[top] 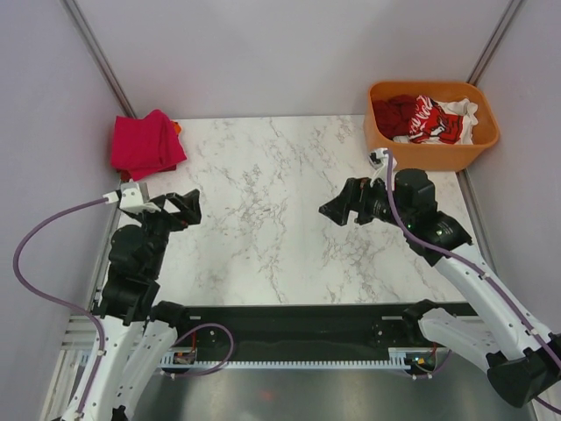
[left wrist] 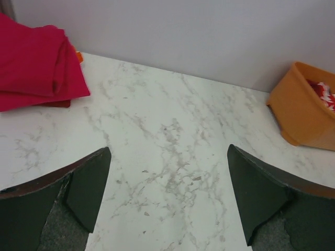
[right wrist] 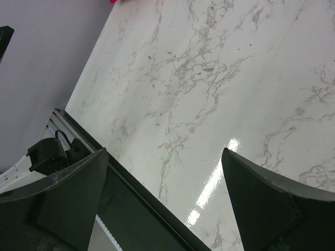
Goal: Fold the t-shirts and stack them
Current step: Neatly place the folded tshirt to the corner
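A stack of folded crimson t-shirts (top: pixel 145 145) lies at the far left corner of the marble table; it also shows in the left wrist view (left wrist: pixel 36 63), with an orange edge under it. More t-shirts (top: pixel 427 117), dark red, red with white print and white, lie crumpled in the orange tub (top: pixel 431 154) at the far right. My left gripper (top: pixel 186 209) is open and empty above the table's left side. My right gripper (top: pixel 337 207) is open and empty above the right middle. Both wrist views show spread fingers (left wrist: pixel 89 183) (right wrist: pixel 261 193) over bare marble.
The orange tub also shows at the right edge of the left wrist view (left wrist: pixel 303 110). Grey walls enclose the table at the back and sides. A black rail (top: pixel 289 323) with the arm bases runs along the near edge.
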Robot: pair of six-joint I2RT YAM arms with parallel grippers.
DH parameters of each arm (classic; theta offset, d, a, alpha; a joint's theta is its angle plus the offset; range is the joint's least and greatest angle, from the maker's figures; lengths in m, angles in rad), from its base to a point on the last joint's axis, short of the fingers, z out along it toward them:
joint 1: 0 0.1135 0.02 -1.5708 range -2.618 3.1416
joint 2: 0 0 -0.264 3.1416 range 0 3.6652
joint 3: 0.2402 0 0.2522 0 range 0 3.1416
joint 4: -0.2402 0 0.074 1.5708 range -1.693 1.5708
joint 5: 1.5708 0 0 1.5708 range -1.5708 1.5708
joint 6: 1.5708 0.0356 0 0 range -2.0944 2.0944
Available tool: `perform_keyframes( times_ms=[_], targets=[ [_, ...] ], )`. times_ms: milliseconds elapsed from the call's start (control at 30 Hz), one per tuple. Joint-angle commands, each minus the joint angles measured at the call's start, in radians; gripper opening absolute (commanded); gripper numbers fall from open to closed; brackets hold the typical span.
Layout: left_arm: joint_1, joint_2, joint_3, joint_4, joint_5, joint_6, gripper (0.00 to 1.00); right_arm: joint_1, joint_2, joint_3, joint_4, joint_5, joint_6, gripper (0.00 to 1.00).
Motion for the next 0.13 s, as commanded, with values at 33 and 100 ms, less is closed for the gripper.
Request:
perform_keyframes(
  times_ms=[33, 100],
  targets=[
    [-0.005, 0.060, 0.063, -0.071, -0.222, 0.116, 1.00, 0.004, -0.004, 0.040, 0.025, 0.042, 0.017, 0.98],
    [-0.005, 0.100, 0.104, 0.000, -0.436, 0.127, 1.00, 0.004, -0.023, 0.031, 0.039, 0.073, -0.001, 0.98]
  ],
)
